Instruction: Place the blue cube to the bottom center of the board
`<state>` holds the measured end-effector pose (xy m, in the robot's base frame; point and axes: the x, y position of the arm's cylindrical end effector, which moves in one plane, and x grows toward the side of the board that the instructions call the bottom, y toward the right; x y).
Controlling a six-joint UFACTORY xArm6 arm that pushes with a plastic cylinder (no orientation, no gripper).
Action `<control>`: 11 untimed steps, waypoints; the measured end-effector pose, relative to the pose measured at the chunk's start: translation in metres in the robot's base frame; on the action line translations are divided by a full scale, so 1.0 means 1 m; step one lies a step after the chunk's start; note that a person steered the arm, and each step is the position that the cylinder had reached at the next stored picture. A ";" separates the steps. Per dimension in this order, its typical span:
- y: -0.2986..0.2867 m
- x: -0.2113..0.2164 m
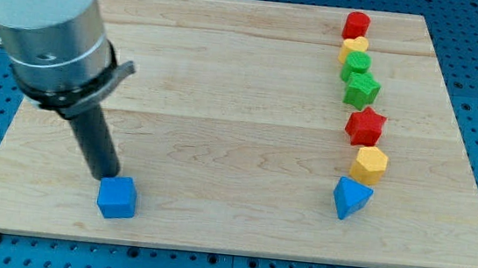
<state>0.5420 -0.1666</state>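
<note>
Wooden bench (224,106): my tip (104,178), no claw fitted, touches blue cube (118,198) at bottom left; next push it rightward toward bottom center.

The pale wooden board (223,115) carries a blue cube (117,197) near its bottom left; down the view's right runs a line: red cylinder (356,25), yellow block (355,47), green block (356,63), green star (362,90), red star (365,127), yellow hexagon (369,165), blue triangle (352,198)
</note>
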 end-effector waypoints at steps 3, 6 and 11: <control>-0.014 0.028; 0.047 0.055; 0.068 0.077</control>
